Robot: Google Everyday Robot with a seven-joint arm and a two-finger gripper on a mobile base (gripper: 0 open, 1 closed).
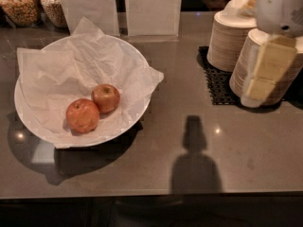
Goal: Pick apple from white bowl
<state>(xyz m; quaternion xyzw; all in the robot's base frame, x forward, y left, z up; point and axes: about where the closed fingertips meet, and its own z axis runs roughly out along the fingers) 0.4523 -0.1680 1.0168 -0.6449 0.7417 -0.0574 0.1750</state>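
The white bowl (23, 110) sits at the left of the grey counter, lined with crumpled white paper (71, 65). Two apples lie side by side in its front half. The apple (106, 97) is the smaller, deeper red one with a yellowish patch at its stem; a bigger, paler orange-red apple (82, 115) touches it on the left. My gripper (254, 94) hangs from the white arm at the upper right, in front of the paper bowl stacks. It is far to the right of the bowl and above the counter, with nothing seen in it.
Two stacks of beige paper bowls (228, 38) stand on a black mat (215, 82) at the back right. Two glass jars (19, 4) and white card stands (154, 8) line the back edge. The counter's front edge runs along the bottom.
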